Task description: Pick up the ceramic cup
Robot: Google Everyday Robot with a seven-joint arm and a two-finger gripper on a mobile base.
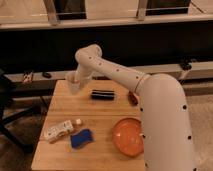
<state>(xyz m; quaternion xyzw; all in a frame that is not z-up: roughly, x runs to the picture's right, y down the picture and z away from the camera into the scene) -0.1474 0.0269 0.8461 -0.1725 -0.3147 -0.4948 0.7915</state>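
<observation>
The ceramic cup (73, 86) is a small pale tumbler at the back left of the wooden table (100, 112). My gripper (74, 80) comes down onto it from the white arm that reaches in from the lower right. The gripper is shut on the cup and holds it upright, its base just above the table top. The cup's upper part is partly hidden by the gripper.
A black oblong object (102, 94) lies right of the cup. A white bottle (58, 131) lies on its side at the front left, next to a blue sponge (81, 138). The orange bowl (128, 136) sits front right. A dark chair (7, 102) stands left of the table.
</observation>
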